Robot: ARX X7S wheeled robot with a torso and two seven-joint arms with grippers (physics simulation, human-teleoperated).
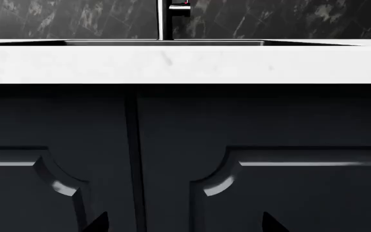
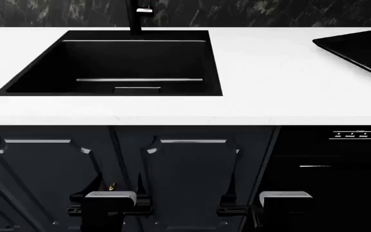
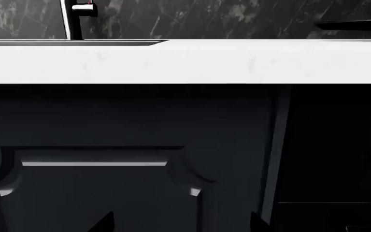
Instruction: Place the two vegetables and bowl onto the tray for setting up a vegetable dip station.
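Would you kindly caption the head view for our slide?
Black recessed sink basin in white countertop; glossy black rectangular tray at right edge; both arms low before dark cabinets.

Tray [image 2: 359, 50]: flat, glossy black, with a low raised rim and a rounded corner.
Position: lay on the white counter at the far right of the head view, turned at an angle to the counter's edge.
Visibility: only its left part showed, the rest cut off by the frame edge.
Contents: the visible part carried nothing.
Right wrist view: a thin dark edge [image 3: 356, 23] above the counter.
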